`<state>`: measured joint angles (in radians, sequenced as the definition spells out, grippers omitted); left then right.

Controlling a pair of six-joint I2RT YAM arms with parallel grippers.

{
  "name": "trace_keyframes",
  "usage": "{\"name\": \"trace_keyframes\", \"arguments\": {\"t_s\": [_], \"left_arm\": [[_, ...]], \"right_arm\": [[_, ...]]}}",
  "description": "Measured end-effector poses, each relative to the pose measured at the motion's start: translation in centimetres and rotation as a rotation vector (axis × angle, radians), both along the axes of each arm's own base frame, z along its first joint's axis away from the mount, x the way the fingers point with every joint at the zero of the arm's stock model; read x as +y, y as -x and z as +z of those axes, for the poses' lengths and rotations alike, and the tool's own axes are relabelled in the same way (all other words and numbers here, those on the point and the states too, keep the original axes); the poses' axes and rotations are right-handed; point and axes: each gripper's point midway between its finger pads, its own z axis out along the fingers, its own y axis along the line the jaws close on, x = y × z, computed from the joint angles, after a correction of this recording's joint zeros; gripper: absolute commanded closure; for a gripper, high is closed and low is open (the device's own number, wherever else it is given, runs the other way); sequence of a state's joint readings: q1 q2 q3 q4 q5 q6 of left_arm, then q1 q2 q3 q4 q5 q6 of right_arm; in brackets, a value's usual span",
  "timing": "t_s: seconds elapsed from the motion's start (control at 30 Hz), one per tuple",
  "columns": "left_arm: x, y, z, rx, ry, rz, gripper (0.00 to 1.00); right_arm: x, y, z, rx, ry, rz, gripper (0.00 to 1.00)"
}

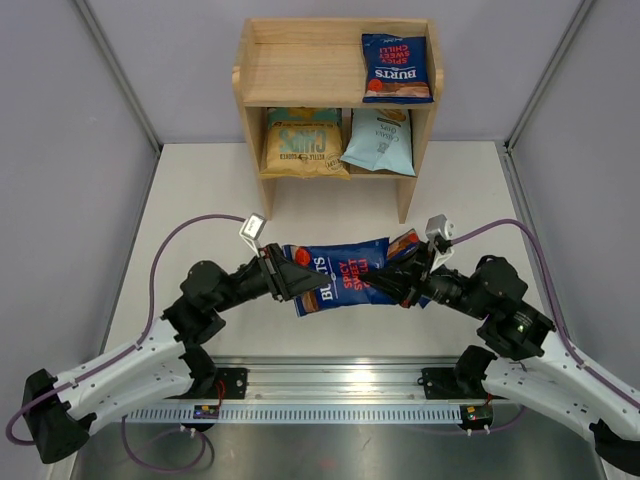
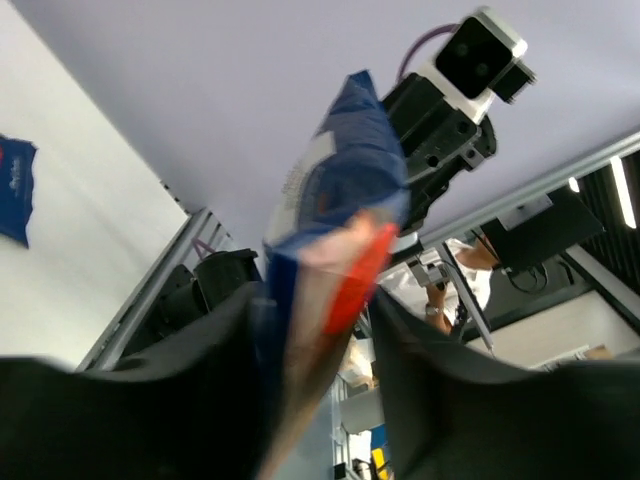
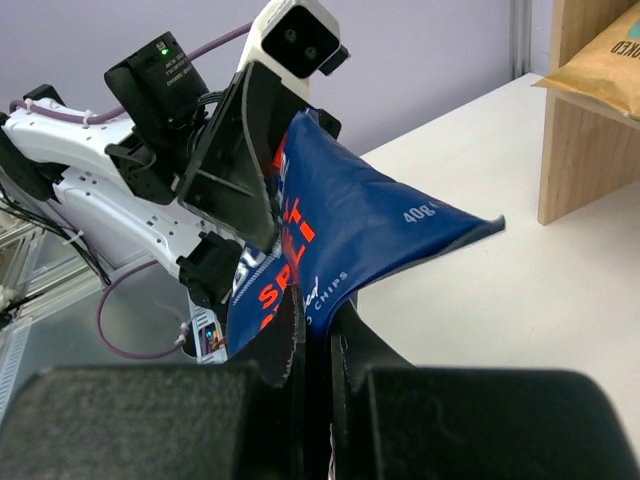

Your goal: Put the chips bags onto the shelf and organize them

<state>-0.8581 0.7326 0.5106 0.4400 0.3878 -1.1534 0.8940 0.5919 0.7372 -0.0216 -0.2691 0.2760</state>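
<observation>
Left end effector (image 1: pixel 290 277) closes on one end and right end effector (image 1: pixel 385 283) pinches the opposite end of one dark blue Burts bag (image 1: pixel 340 272), which spans between them above the near middle of the table (image 1: pixel 200 190). Under the right one a second blue bag (image 1: pixel 406 243) is mostly hidden. At the far edge stands the shelf (image 1: pixel 300 70). Its top tier carries a shelved Burts bag (image 1: pixel 397 68) at the right, with bare wood to the left. The tan bag (image 1: pixel 303 145) and pale blue bag (image 1: pixel 380 140) fill the lower tier side by side. Bare table separates shelf and arms.
</observation>
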Motion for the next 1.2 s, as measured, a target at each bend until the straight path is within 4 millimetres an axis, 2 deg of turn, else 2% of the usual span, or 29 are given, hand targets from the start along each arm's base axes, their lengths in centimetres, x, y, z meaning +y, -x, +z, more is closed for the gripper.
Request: {"name": "trace_keyframes", "arguments": {"t_s": [0.07, 0.1, 0.13, 0.17, 0.33, 0.37, 0.53, 0.67, 0.77, 0.93, 1.03, 1.13, 1.2], "left_arm": [[0.0, -0.4, -0.3, -0.008, -0.032, 0.029, 0.8], [0.0, -0.5, -0.3, -0.019, -0.039, 0.039, 0.83], [0.1, -0.5, 0.0, -0.029, -0.04, 0.048, 0.87], [0.1, -0.4, 0.1, -0.042, -0.046, 0.053, 0.92], [0.5, -0.8, -0.3, -0.087, -0.097, 0.094, 0.94], [0.6, -0.9, -0.3, -0.096, -0.111, 0.101, 0.94], [1.0, -1.3, 0.6, -0.143, -0.143, 0.134, 0.95], [1.7, -2.3, 2.8, -0.166, -0.116, 0.188, 0.95], [2.5, -3.7, 5.0, -0.166, -0.088, 0.262, 0.95], [3.9, -6.4, 9.6, -0.128, -0.03, 0.425, 0.94], [5.0, -8.6, 12.2, -0.086, 0.004, 0.557, 0.94], [6.1, -11.1, 14.0, -0.04, 0.032, 0.693, 0.84], [6.6, -13.0, 14.8, -0.003, 0.042, 0.784, 0.86]], "right_arm": [[-0.1, -0.1, 0.2, 0.0, -0.002, -0.009, 0.87], [-0.2, -0.3, 0.1, 0.004, 0.001, -0.018, 0.84], [-0.2, -0.4, -0.1, 0.012, 0.008, -0.025, 0.73], [-0.3, -0.4, -0.2, 0.018, 0.012, -0.031, 0.67], [-1.3, -1.3, -0.4, 0.026, 0.036, -0.106, 0.38], [-1.6, -1.5, -0.3, 0.023, 0.037, -0.124, 0.28], [-4.0, -1.9, 1.5, 0.011, 0.014, -0.227, 0.06], [-6.1, -2.3, 3.0, 0.032, -0.015, -0.321, 0.01], [-7.9, -2.9, 3.0, 0.089, -0.031, -0.42, 0.01], [-10.0, -3.9, 1.7, 0.203, -0.041, -0.555, 0.01], [-10.8, -4.1, 0.9, 0.247, -0.056, -0.599, 0.01], [-11.2, -3.9, 0.1, 0.277, -0.081, -0.609, 0.01], [-11.3, -3.7, -0.4, 0.297, -0.098, -0.607, 0.01]]}}
